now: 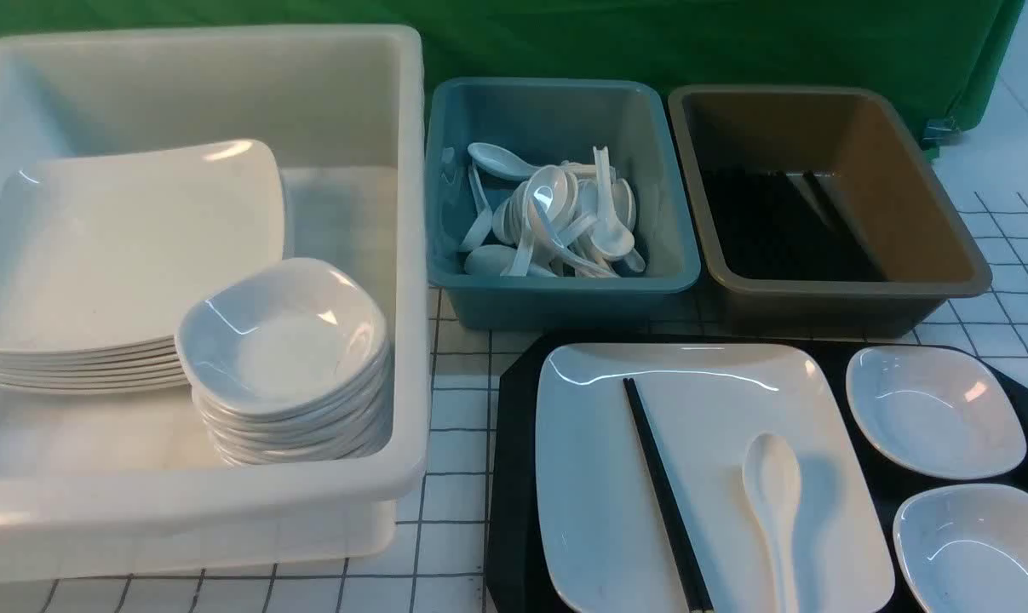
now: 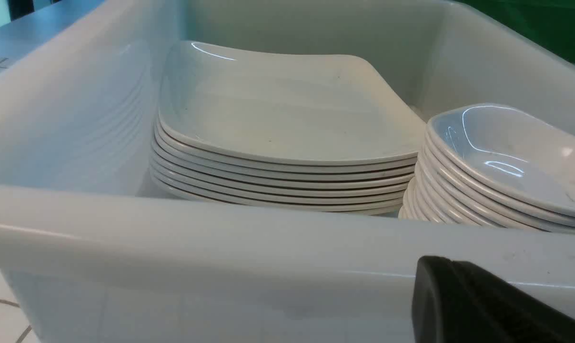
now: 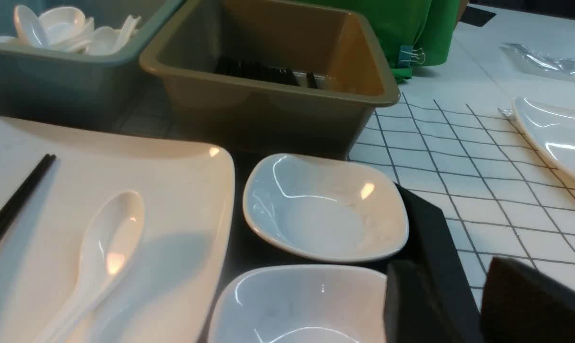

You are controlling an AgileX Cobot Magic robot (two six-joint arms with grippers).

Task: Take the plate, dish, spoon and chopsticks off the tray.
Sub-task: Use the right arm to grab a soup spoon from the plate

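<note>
Lower right in its wrist view, the right gripper [image 3: 447,290] gapes empty beside the dish [image 3: 306,305]; best pinch its rim squarely. Left gripper [image 2: 442,281]: closed.

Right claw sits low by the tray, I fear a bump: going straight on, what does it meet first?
Probably the black tray's right rim, beside the near small dish; the open right claw hangs over that edge. Depth is unclear: it might pass above onto the checked tabletop.
</note>
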